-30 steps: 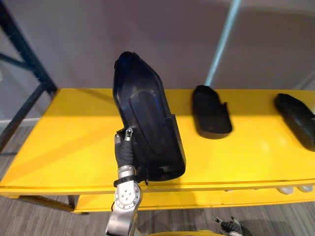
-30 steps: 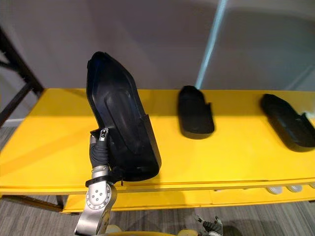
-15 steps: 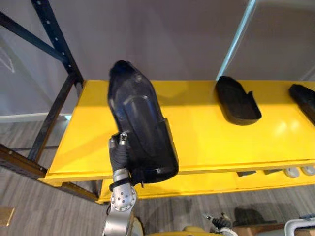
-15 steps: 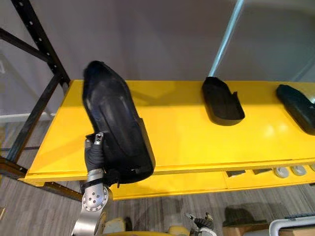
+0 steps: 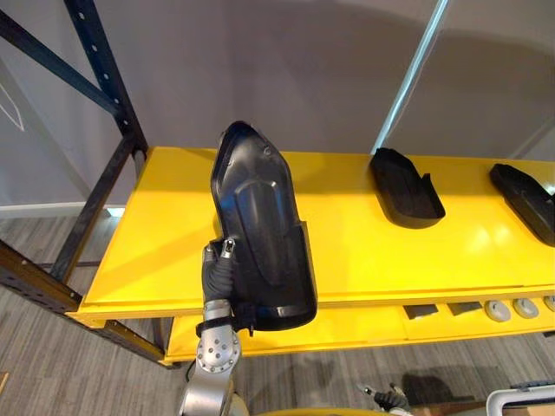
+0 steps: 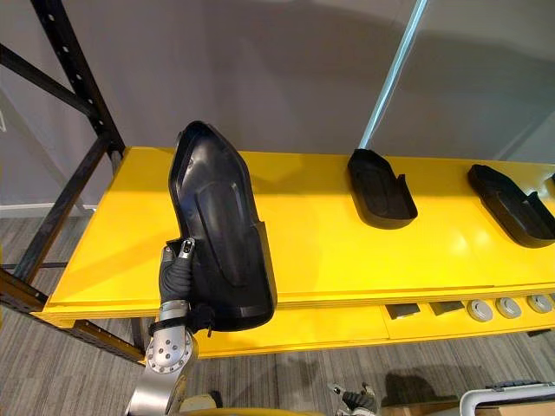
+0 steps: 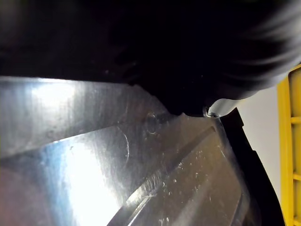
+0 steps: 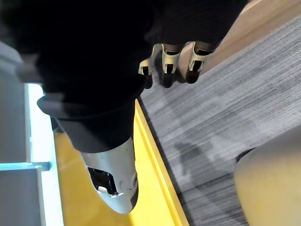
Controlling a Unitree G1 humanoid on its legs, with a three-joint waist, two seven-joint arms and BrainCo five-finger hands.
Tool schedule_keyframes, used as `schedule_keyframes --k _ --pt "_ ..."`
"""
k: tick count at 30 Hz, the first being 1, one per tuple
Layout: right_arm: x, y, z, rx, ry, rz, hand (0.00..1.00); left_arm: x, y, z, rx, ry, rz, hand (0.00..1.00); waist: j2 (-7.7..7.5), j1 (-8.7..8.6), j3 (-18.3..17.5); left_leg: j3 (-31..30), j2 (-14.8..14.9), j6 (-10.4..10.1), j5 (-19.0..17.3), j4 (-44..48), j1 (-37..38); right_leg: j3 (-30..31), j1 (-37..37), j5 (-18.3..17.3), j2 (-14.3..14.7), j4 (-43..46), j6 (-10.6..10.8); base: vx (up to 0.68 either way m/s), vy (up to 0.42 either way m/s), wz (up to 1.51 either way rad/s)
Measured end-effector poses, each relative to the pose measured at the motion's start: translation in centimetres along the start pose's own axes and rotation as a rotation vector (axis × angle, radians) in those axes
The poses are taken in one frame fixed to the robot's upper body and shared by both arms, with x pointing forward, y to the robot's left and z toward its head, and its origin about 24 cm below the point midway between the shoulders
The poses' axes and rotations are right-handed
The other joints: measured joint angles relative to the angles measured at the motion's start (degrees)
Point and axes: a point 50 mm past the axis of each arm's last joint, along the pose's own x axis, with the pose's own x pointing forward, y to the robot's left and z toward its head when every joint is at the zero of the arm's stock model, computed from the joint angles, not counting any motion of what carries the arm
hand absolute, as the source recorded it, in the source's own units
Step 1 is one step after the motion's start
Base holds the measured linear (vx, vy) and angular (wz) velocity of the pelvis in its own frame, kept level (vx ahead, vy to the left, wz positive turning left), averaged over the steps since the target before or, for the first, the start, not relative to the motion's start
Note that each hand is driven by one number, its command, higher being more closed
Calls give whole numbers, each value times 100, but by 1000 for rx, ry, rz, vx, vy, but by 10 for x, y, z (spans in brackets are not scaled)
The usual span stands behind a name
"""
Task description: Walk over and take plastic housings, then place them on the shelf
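Head pair overlooking same shelf (image 5: 364,251), wrist cameras close-up

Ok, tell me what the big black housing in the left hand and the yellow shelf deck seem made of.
The large black housing, gripped by the left hand, looks like moulded plastic with a semi-gloss finish: soft highlights run along its smooth curved ribs. The yellow shelf deck is probably painted metal, going by its even glossy coat and thin folded front edge.

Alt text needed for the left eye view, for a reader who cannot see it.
The left robot hand grips a large black plastic housing by its lower end, upright in front of the left part of a yellow shelf. A second housing lies on the shelf to its right, a third housing at the right edge.
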Motion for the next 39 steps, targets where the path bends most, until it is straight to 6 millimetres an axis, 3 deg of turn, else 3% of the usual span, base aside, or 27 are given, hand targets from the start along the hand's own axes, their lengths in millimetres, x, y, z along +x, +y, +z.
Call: schedule_keyframes --k 3,5,8,16,21,25,30,31,36,37,39 --pt "0 -2 -3 -3 8 11 0 17 5 -2 51 -9 8 100 14 -13 -148 -9 26 -30 19 -4 -50 34 -1 32 34 -107 39 -79 -13 -2" --pt "0 -2 -3 -4 7 15 0 35 0 9 50 -62 2 100 88 -37 -198 -1 39 -42 98 -9 -92 38 -21 42 45 -189 59 -44 -8 -1" --pt "0 0 -2 -13 6 25 0 47 -1 15 56 -91 6 100 70 -38 -208 47 42 -22 138 14 -123 89 -40 81 38 -199 103 48 19 -10" --pt "1 -4 -1 -7 14 33 0 95 14 10 213 -55 35 100 68 -178 -277 135 37 24 152 -110 13 474 -90 266 62 -174 134 51 35 -7" --pt "2 -6 0 -4 9 29 0 112 16 5 264 -23 36 100 149 -235 -334 183 23 50 322 -482 186 652 -129 482 100 -170 91 -3 34 -4" --pt "2 -5 1 -4 4 38 0 127 23 -10 337 54 41 100 179 -268 -334 316 -8 51 670 -1022 442 718 -212 622 136 -128 46 -33 16 -13" --pt "3 -8 2 20 2 32 0 128 33 -37 371 197 71 100 227 -323 -347 443 -101 39 1174 -1798 626 778 -389 657 139 -178 57 -86 -30 -11" --pt "3 -10 2 26 4 25 0 126 34 -43 376 226 71 0 248 -326 -349 476 -122 20 1294 -2008 702 786 -396 656 139 -214 57 -75 -23 -6" --pt "4 -13 3 50 7 10 0 124 40 -52 331 285 110 0 299 -317 -327 568 -190 -6 1448 -2199 743 790 -401 529 72 -387 10 -129 -37 -8" --pt "4 -15 3 63 3 1 0 123 36 -55 317 305 107 0 358 -325 -316 567 -204 -10 1450 -2199 740 742 -441 467 50 -381 38 -152 -31 6" --pt "3 -20 1 72 11 -13 0 124 26 -55 289 313 95 0 330 -312 -302 570 -217 -13 1469 -2157 724 663 -458 481 4 -398 61 -109 -2 7"
